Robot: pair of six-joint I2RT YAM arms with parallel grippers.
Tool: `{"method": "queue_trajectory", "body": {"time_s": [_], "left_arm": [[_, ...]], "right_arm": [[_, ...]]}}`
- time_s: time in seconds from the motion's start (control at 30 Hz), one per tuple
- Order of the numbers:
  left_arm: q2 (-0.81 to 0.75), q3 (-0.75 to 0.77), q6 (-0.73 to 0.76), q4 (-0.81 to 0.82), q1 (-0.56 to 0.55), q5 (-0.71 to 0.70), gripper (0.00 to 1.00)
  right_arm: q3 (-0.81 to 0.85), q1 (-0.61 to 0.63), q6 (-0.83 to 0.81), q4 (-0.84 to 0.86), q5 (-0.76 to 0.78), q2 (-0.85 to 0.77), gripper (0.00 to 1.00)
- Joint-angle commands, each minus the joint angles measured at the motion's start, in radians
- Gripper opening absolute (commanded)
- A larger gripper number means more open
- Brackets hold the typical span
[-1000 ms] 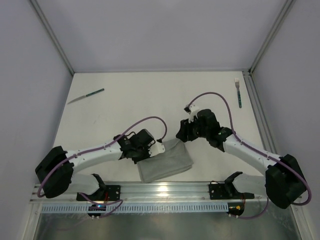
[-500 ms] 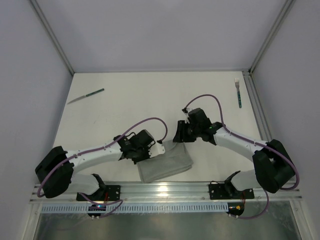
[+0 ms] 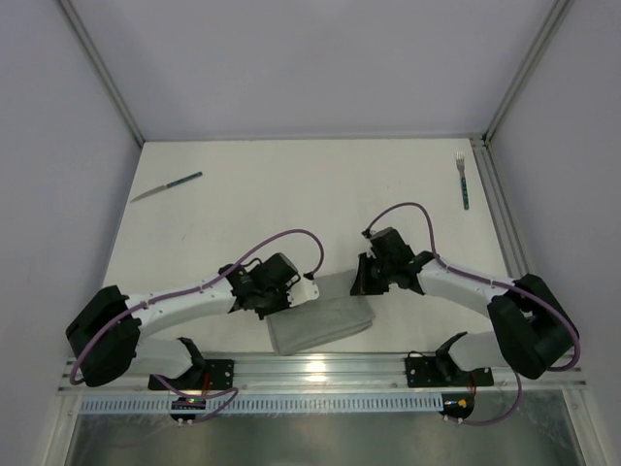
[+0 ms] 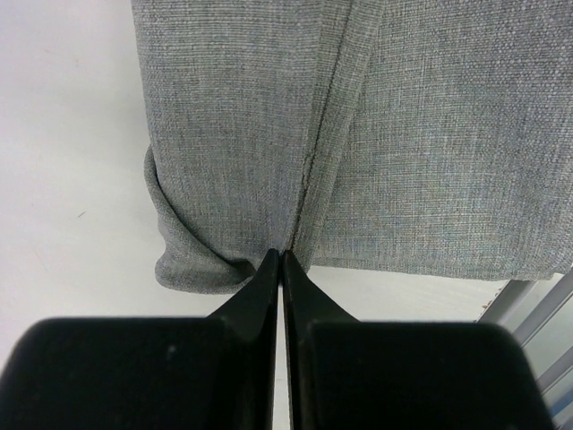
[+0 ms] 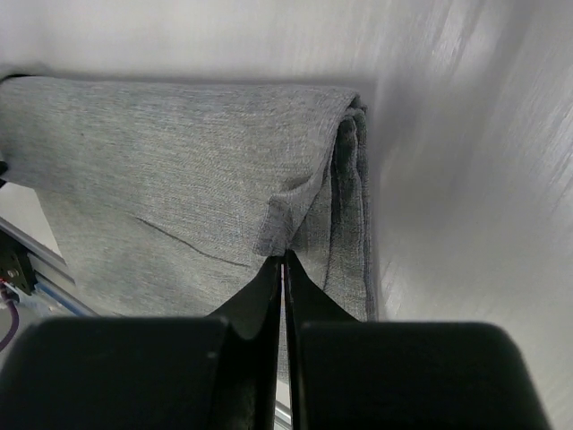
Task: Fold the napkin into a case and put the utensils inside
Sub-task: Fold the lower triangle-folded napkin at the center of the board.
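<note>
Grey napkin (image 3: pixel 325 320), folded, at six o'clock, its ends clamped in left gripper (image 4: pixel 280 255) and right gripper (image 5: pixel 283 257). Knife (image 3: pixel 167 186) well apart at ten o'clock, fork (image 3: pixel 463 180) at two.

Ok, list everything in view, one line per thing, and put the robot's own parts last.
napkin: one, grey, folded, near middle of the table between the two arms
knife: one, teal handle and silver blade, far left of the table
fork: one, teal handle and silver tines, far right of the table
table: one, white, under everything
rail: one, silver, along the near edge
cables: two, purple, one looping over each arm
left arm: one, white and black, reaching to the napkin's left end
right arm: one, white and black, reaching to the napkin's right end
left hand: one, black, shut on the napkin's edge
right hand: one, black, shut on a napkin corner
</note>
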Motion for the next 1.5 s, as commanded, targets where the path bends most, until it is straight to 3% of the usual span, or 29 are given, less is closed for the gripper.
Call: {"method": "queue_trajectory", "body": {"time_s": [0.0,0.2,0.3,0.33,0.37,0.47,0.5,1.0,1.23,1.37,1.47], "left_arm": [[-0.024,-0.015,0.008,0.023,-0.002,-0.003,0.0],[-0.031,-0.014,0.008,0.008,0.0,0.0,0.0],[-0.034,-0.021,0.022,0.014,-0.002,0.0,0.0],[-0.034,-0.02,0.026,0.016,-0.002,0.0,0.0],[-0.036,-0.021,0.035,0.019,-0.002,0.0,0.0],[-0.036,-0.021,0.057,0.025,-0.002,0.003,0.0],[-0.033,-0.021,0.062,0.026,-0.002,0.001,0.0],[-0.039,-0.031,0.074,0.031,-0.002,-0.002,0.0],[-0.036,-0.027,0.077,0.032,-0.002,-0.008,0.0],[-0.033,-0.027,0.077,0.039,-0.002,-0.013,0.0],[-0.036,-0.026,0.077,0.04,-0.002,-0.023,0.0]], "right_arm": [[-0.011,0.002,0.038,0.058,-0.029,0.042,0.03],[-0.04,-0.004,0.066,0.047,0.012,-0.021,0.07],[-0.049,-0.006,0.055,0.003,0.003,-0.062,0.21],[-0.048,-0.004,0.048,-0.029,0.003,-0.072,0.36],[-0.048,-0.006,0.046,-0.045,0.003,-0.085,0.42],[-0.043,-0.024,0.046,-0.057,-0.023,-0.135,0.55],[-0.039,-0.029,0.046,-0.054,-0.055,-0.135,0.56],[0.018,-0.073,0.089,0.104,-0.095,0.039,0.53],[0.024,-0.073,0.098,0.15,-0.114,0.083,0.38],[0.024,-0.073,0.089,0.162,-0.118,0.103,0.36],[0.026,-0.073,0.066,0.165,-0.109,0.115,0.14]]}}
